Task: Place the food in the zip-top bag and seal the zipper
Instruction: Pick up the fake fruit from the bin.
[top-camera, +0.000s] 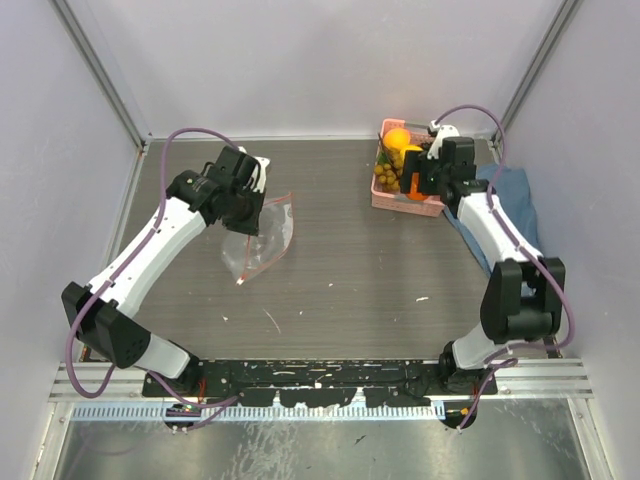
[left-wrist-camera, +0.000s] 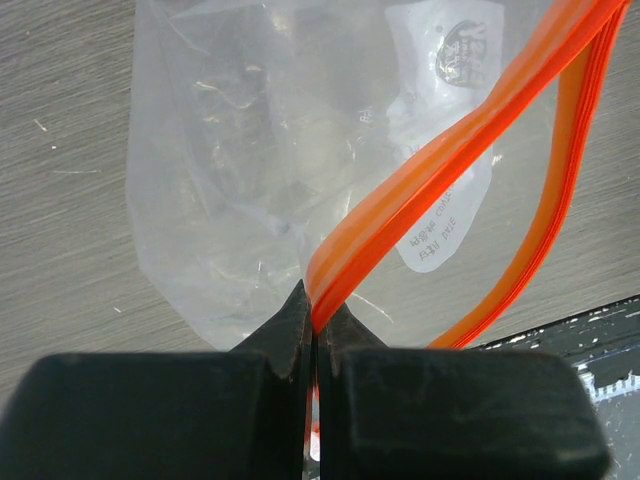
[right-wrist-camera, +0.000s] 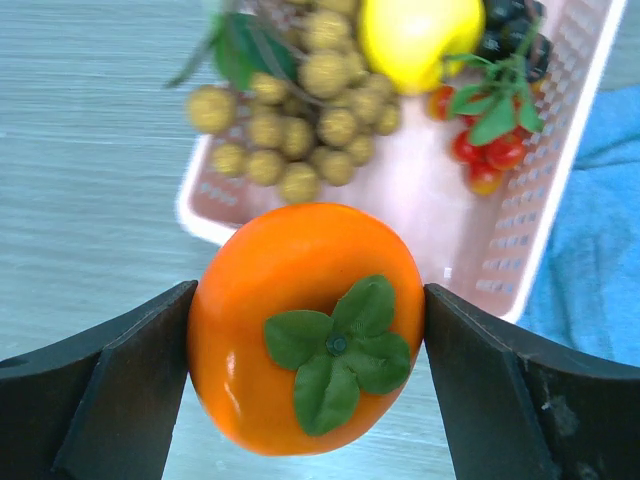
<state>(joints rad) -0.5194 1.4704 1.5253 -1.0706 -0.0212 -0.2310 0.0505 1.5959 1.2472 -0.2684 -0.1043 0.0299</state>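
Observation:
The clear zip-top bag (top-camera: 262, 236) hangs from my left gripper (top-camera: 248, 205) at the table's left middle; it also shows in the left wrist view (left-wrist-camera: 250, 180). My left gripper (left-wrist-camera: 318, 318) is shut on the orange-red zipper strip (left-wrist-camera: 440, 160) at the bag's mouth, which gapes open. My right gripper (top-camera: 412, 183) is shut on the orange-red fruit with the green top (right-wrist-camera: 308, 325) and holds it above the near edge of the pink basket (right-wrist-camera: 480, 250). In the basket lie a brownish grape bunch (right-wrist-camera: 305, 110), a yellow fruit (right-wrist-camera: 420, 35), dark berries (right-wrist-camera: 510, 25) and small red berries (right-wrist-camera: 485, 155).
The pink basket (top-camera: 382, 198) stands at the back right with an orange fruit (top-camera: 397, 138) on top. A blue cloth (top-camera: 512, 200) lies to its right, under the right arm. Metal frame posts and walls stand at both sides.

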